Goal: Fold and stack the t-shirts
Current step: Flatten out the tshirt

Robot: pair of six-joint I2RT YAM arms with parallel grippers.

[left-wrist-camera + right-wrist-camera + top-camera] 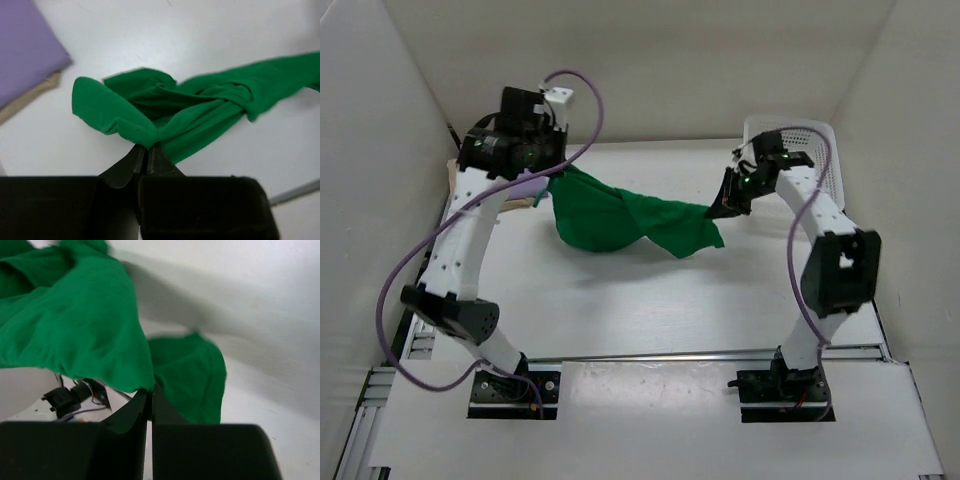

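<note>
A bright green t-shirt (620,218) hangs stretched between both arms above the table, sagging in the middle. My left gripper (556,178) is shut on its left end; the left wrist view shows the pinched green cloth (165,112) bunched just past the jaws (146,148). My right gripper (720,208) is shut on the shirt's right end, and the right wrist view has green cloth (85,325) draped over the closed jaws (149,390). A folded light purple t-shirt (25,50) lies on a tan one (30,97) at the table's far left (525,190).
A white mesh basket (825,150) stands at the back right behind the right arm. White walls enclose the table on three sides. A metal rail (650,354) crosses the table near the arm bases.
</note>
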